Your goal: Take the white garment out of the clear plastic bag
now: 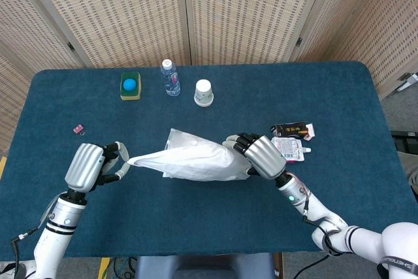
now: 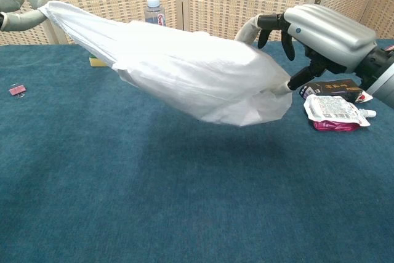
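Note:
The clear plastic bag point(image 1: 196, 161) with the white garment point(image 2: 191, 69) inside hangs stretched above the blue table between my two hands. My left hand point(image 1: 88, 164) pinches a drawn-out corner of white material at the bundle's left end; whether it is bag or garment I cannot tell. In the chest view only part of that hand shows at the upper left edge. My right hand point(image 1: 261, 155) grips the bundle's right end, seen large in the chest view as the right hand point(image 2: 323, 32). The bundle sags in the middle, off the table.
A water bottle point(image 1: 170, 77), a white paper cup point(image 1: 204, 93) and a sponge with a blue ball point(image 1: 130, 86) stand at the back. A dark packet point(image 1: 290, 128) and a pink-white pouch point(image 1: 287, 148) lie just right of my right hand. A small pink clip point(image 1: 78, 129) lies left.

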